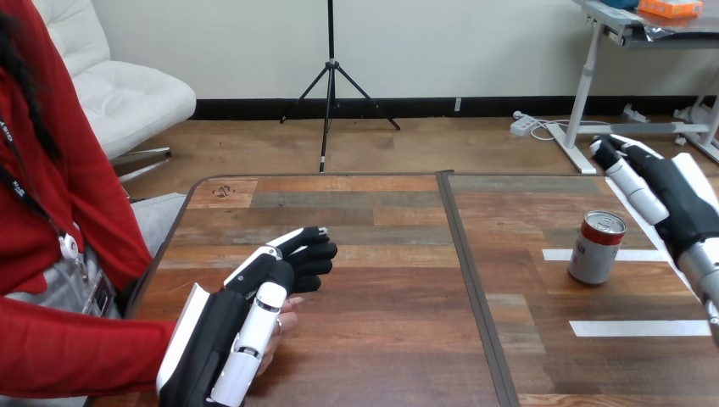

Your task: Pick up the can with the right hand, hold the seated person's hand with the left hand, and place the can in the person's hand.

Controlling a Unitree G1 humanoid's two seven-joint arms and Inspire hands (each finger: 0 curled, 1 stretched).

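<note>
A red and silver can [596,247] stands upright on the right half of the wooden table [381,339]. My right hand [670,199] hovers just right of and behind the can, open with straight fingers, not touching it. At the lower left my left hand [254,314] lies over the person's hand [288,320], which reaches in from a red sleeve. My thumb rests across the person's hand and my fingers [309,254] reach forward past it, with the person's fingers showing below.
Two white tape strips [636,327] mark the table near the can. A dark seam [470,288] runs down the table's middle. The person sits at the table's left edge.
</note>
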